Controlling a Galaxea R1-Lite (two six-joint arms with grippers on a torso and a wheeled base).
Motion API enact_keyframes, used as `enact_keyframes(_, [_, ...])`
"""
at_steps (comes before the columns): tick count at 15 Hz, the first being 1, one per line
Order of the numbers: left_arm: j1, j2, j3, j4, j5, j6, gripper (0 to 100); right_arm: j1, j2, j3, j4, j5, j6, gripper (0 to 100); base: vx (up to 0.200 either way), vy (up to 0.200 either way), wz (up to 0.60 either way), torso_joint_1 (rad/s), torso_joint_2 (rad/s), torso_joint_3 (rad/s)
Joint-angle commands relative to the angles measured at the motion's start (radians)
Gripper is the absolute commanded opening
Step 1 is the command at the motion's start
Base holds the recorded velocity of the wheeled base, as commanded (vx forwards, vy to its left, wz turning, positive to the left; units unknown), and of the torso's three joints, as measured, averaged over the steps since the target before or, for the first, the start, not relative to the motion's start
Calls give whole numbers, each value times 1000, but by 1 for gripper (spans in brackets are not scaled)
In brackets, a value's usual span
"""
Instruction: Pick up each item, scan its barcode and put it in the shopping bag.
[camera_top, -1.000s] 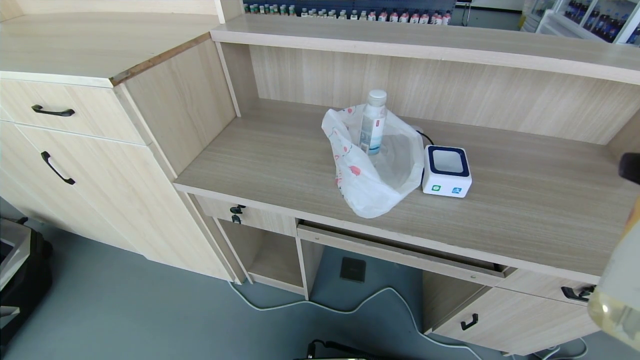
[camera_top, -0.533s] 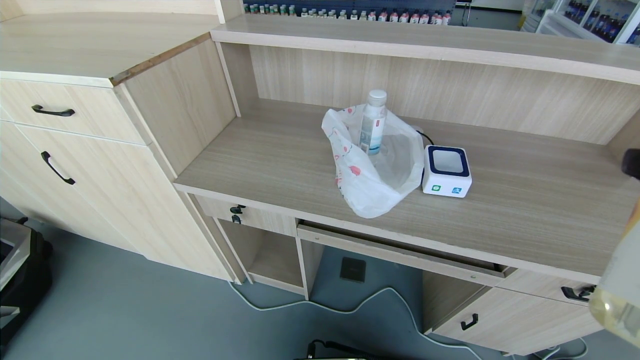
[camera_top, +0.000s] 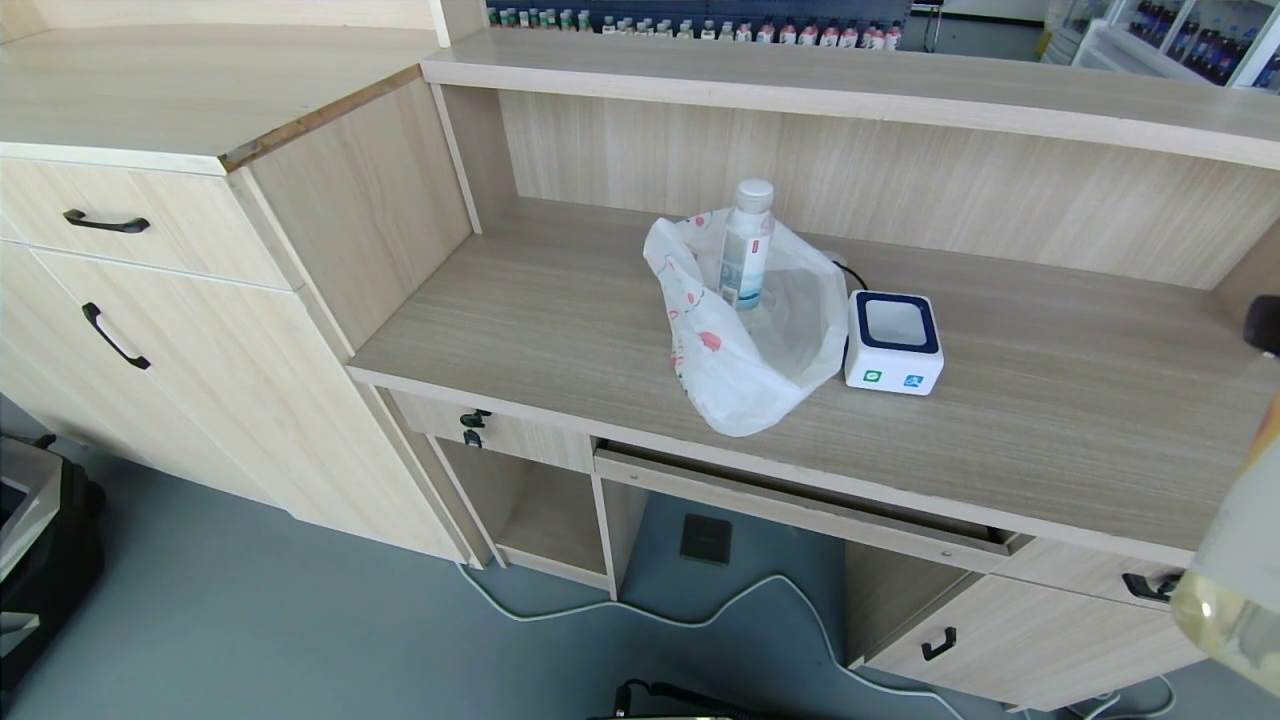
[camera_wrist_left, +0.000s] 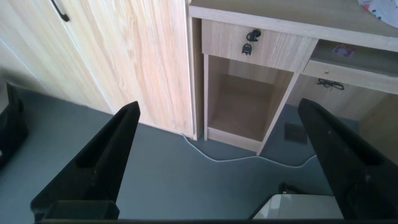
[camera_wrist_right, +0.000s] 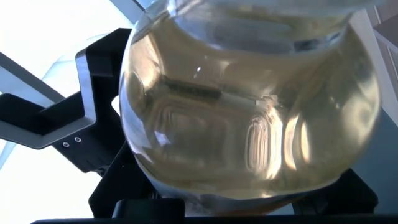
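A white plastic shopping bag (camera_top: 745, 350) with red prints stands open on the wooden counter (camera_top: 560, 320), with a clear bottle (camera_top: 746, 245) with a white cap upright inside it. Right beside the bag sits a white and blue barcode scanner (camera_top: 894, 341). At the head view's right edge a bottle of pale yellow liquid (camera_top: 1235, 580) hangs in front of the counter's edge. In the right wrist view that yellow bottle (camera_wrist_right: 249, 106) sits between black fingers (camera_wrist_right: 74, 118) of my right gripper, which is shut on it. My left gripper (camera_wrist_left: 224, 162) is open, low, above the grey floor by the cabinet.
A tall cabinet (camera_top: 150, 290) with black handles stands left of the counter. A raised shelf (camera_top: 850, 85) overhangs the counter's back. Below are drawers (camera_top: 1000, 620), an open cubby (camera_wrist_left: 245, 102) and a cable (camera_top: 700, 610) on the floor.
The yellow bottle at the right edge has shifted only slightly; bag, clear bottle and scanner stay put.
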Motion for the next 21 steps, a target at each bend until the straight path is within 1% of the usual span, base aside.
enact_keyframes(1, [0,0,0,0,0,0,100,0,0,2,0,0,-7,0,0,0,0,0,0,0])
enact_keyframes(5, [0,0,0,0,0,0,100,-3,-2,5,0,0,-12,0,0,0,0,0,0,0])
enact_keyframes(6, [0,0,0,0,0,0,100,-10,5,5,0,-1,-35,0,0,0,0,0,0,0])
enact_keyframes(7, [0,0,0,-2,0,0,100,-41,25,10,0,-4,-92,0,0,0,0,0,0,0])
enact_keyframes(9, [0,0,0,-2,0,0,100,-156,117,8,-2,-4,-313,0,0,0,0,0,0,0])
enact_keyframes(10, [0,0,0,-2,0,0,100,-227,169,2,-6,-1,-469,0,0,0,0,0,0,0])
enact_keyframes(12, [0,0,0,0,0,0,100,-339,268,-21,-8,-1,-856,0,0,0,0,0,0,0])
enact_keyframes(13, [0,0,0,-2,0,0,100,-402,321,-36,-2,-1,-1070,0,0,0,0,0,0,0])
enact_keyframes(14, [0,0,0,-2,0,0,100,-431,338,-41,0,-1,-1150,0,0,0,0,0,0,0])
enact_keyframes(15, [0,0,0,0,0,0,100,-537,377,-38,0,-1,-1351,0,0,0,0,0,0,0])
enact_keyframes(16, [0,0,0,0,0,0,100,-595,396,-30,1,-1,-1435,0,0,0,0,0,0,0])
enact_keyframes(18, [0,0,0,0,0,0,100,-658,434,-35,-9,0,-1508,0,0,0,0,0,0,0])
enact_keyframes(19, [0,0,0,0,0,0,100,-676,463,-55,-14,0,-1541,0,0,0,0,0,0,0])
enact_keyframes(21, [0,0,0,-2,0,0,100,-685,534,-132,-58,2,-1613,0,0,0,0,0,0,0])
